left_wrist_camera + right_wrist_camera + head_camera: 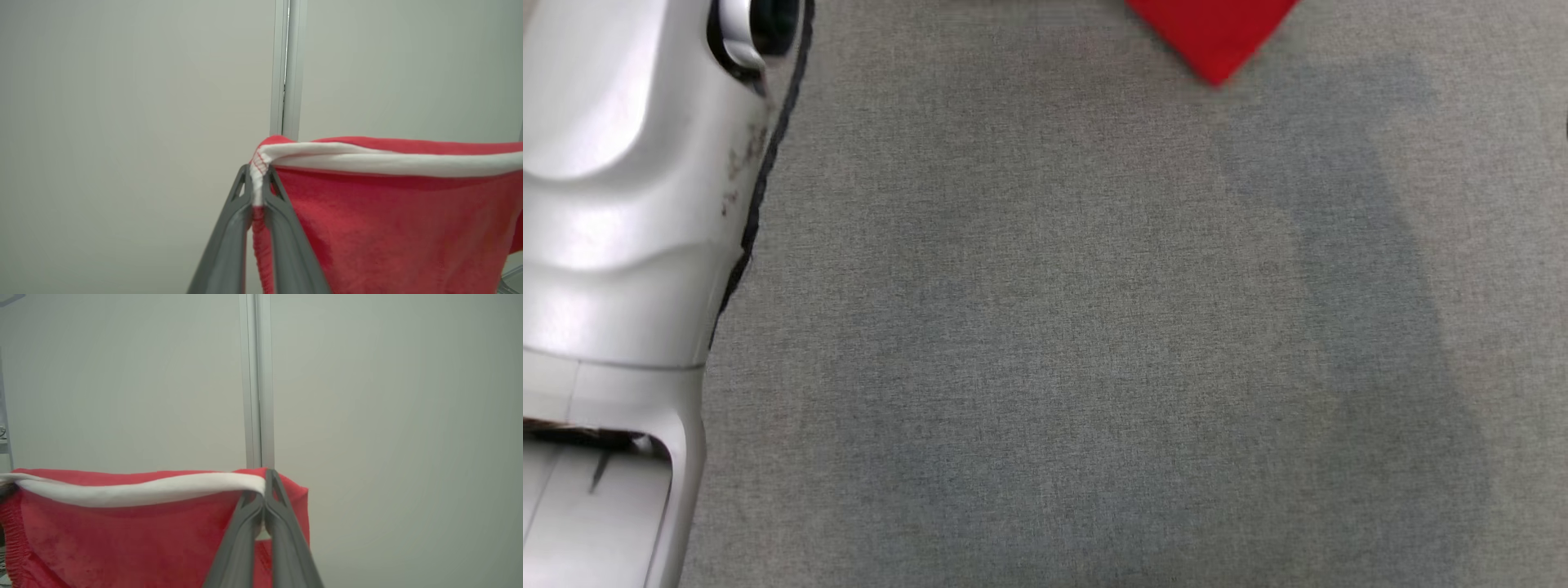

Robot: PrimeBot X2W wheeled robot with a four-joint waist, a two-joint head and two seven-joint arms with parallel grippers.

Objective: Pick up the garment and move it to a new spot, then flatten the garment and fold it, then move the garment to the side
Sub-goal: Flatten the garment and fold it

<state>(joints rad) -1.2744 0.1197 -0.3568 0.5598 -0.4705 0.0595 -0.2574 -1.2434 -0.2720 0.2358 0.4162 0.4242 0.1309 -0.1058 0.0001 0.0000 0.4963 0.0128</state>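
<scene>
Hanging up off the table, the red garment (388, 228) is fleecy cloth with a white band along its top edge, red stitching at one corner and a gathered seam down one side. It is held in front of a pale wall (122, 102) with a metal strip (286, 65), its top edge stretched almost level between the two grippers. In the head view one red corner pokes in at the top edge over the grey table (1094, 327); can't tell if it touches. Left gripper (257, 175): fingers narrow, nearly together, pinching the end of the white band at the corner, cloth running down between them. Right gripper (265, 486): fingers pressed together on the band's other end, red cloth behind and below them. A pale forearm (613, 204) sits at the head view's left side.
</scene>
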